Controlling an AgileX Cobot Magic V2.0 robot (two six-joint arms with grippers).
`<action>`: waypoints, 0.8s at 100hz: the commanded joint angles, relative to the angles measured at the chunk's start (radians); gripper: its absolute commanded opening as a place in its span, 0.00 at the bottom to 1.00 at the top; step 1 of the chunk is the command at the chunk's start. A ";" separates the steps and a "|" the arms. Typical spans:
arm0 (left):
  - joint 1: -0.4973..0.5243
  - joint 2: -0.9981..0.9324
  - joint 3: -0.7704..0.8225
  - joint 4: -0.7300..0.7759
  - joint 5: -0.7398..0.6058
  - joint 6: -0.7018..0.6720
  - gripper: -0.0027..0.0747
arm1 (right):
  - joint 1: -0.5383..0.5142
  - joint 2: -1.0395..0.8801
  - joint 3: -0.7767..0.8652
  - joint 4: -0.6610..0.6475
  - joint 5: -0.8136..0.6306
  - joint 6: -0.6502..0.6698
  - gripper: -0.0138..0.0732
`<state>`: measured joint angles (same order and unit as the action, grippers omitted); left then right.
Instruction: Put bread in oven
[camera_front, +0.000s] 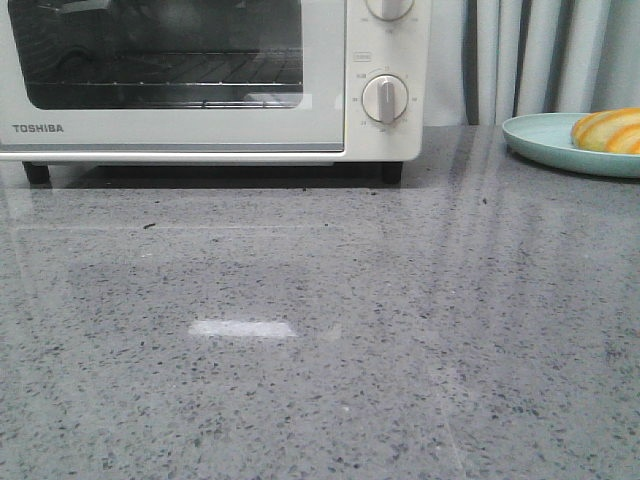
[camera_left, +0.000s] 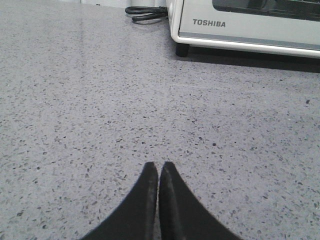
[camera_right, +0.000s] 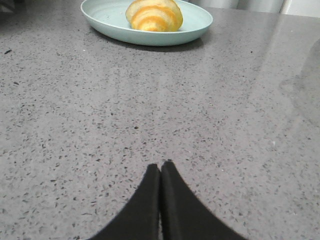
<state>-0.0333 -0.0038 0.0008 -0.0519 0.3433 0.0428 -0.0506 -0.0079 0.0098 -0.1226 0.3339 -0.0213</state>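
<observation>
The cream-white Toshiba oven (camera_front: 200, 130) stands at the back left of the grey counter, its glass door shut; its lower corner also shows in the left wrist view (camera_left: 240, 30). The golden-orange striped bread (camera_front: 608, 130) lies on a pale green plate (camera_front: 545, 140) at the back right. In the right wrist view the bread (camera_right: 154, 15) sits on the plate (camera_right: 197, 25), well beyond my fingers. My left gripper (camera_left: 158, 167) is shut and empty over bare counter. My right gripper (camera_right: 160, 167) is shut and empty over bare counter. Neither gripper shows in the front view.
A black power cord (camera_left: 145, 14) lies coiled beside the oven's left end. Grey curtains (camera_front: 540, 55) hang behind the plate. The oven has round dial knobs (camera_front: 385, 98) on its right side and black feet (camera_front: 392, 172).
</observation>
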 joint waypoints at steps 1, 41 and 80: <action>0.001 -0.030 0.024 -0.009 -0.046 -0.007 0.01 | -0.003 -0.021 0.013 0.001 -0.031 -0.004 0.08; 0.001 -0.030 0.024 -0.009 -0.046 -0.007 0.01 | -0.003 -0.021 0.013 0.001 -0.031 -0.004 0.08; 0.001 -0.030 0.024 -0.007 -0.046 -0.005 0.01 | -0.003 -0.021 0.013 -0.030 -0.046 -0.004 0.08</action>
<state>-0.0333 -0.0038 0.0008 -0.0519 0.3433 0.0428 -0.0506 -0.0079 0.0098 -0.1226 0.3339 -0.0213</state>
